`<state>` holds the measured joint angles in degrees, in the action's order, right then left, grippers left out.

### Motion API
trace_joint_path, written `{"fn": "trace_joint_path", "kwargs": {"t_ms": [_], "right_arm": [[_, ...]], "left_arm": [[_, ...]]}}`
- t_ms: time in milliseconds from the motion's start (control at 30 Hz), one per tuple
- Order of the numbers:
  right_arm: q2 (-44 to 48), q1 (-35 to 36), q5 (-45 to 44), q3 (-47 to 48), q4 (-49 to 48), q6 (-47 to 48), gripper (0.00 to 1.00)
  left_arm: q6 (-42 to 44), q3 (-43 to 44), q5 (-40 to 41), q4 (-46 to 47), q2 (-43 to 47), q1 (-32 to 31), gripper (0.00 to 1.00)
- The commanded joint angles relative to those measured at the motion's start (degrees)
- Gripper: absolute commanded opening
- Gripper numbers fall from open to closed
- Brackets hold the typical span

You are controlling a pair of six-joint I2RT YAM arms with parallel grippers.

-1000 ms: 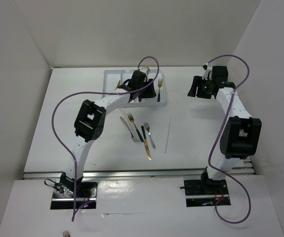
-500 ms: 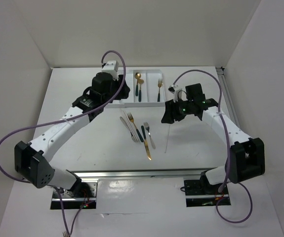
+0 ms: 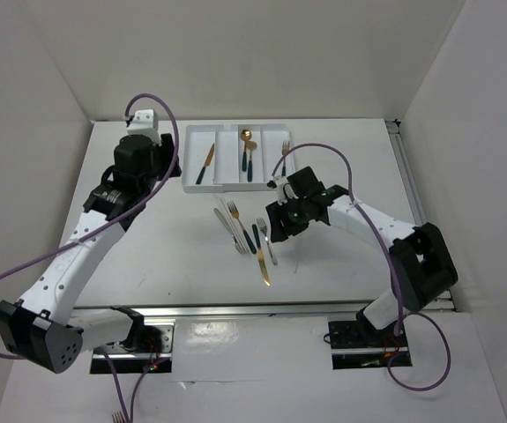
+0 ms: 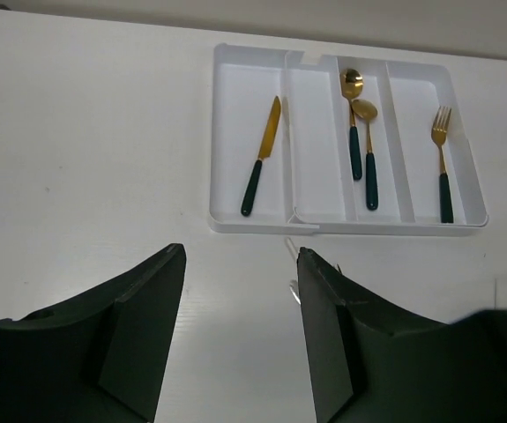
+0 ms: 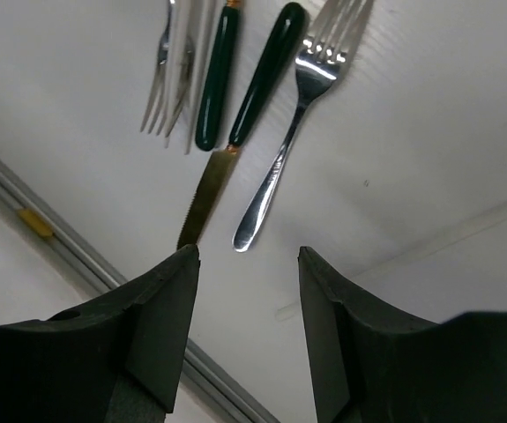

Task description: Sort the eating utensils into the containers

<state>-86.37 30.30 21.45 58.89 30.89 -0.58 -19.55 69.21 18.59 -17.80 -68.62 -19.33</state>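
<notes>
**Right arm.** My right gripper is hovering low over the loose utensils on the table. Its jaws are standing apart with nothing between them. The silver fork and the teal-handled knife are lying just ahead of the fingertips. I judge this to be a line-up for a pick from that cluster.

**Left arm.** My left gripper is hanging beside the white tray, jaws likewise parted and empty, facing its compartments.

**Sorted so far.** The tray is holding a gold knife in the leftmost compartment, two spoons in the third and a gold fork in the fourth. This suggests one type per slot.

**Obscured.**
- From above, my right wrist is covering part of the cluster, so I cannot settle the count of loose pieces.
- The right wrist view is cutting off the fork heads at its top edge.
- A pale stick is running out of that view at the right edge.
- A small pale object before the tray's near wall is too small to identify.
</notes>
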Motion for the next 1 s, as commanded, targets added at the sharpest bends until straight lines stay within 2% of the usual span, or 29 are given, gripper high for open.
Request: {"fn": "trace_joint_path", "kwargs": {"t_ms": [0, 400, 967], "right_arm": [[-3.53, 1.16, -7.82, 4.29, -3.38, -3.46, 0.56], [-11.45, 4.41, -14.24, 10.53, -5.41, -5.05, 0.56], [-18.83, 4.41, -16.09, 12.91, -5.41, -3.99, 0.54]], "left_arm": [[1.89, -1.44, 1.98, -0.3, 3.57, 1.75, 0.67], [2.41, -3.38, 0.93, -0.83, 5.25, 4.57, 0.68], [1.89, -3.38, -0.13, 0.75, 3.06, 6.15, 0.68]]}}
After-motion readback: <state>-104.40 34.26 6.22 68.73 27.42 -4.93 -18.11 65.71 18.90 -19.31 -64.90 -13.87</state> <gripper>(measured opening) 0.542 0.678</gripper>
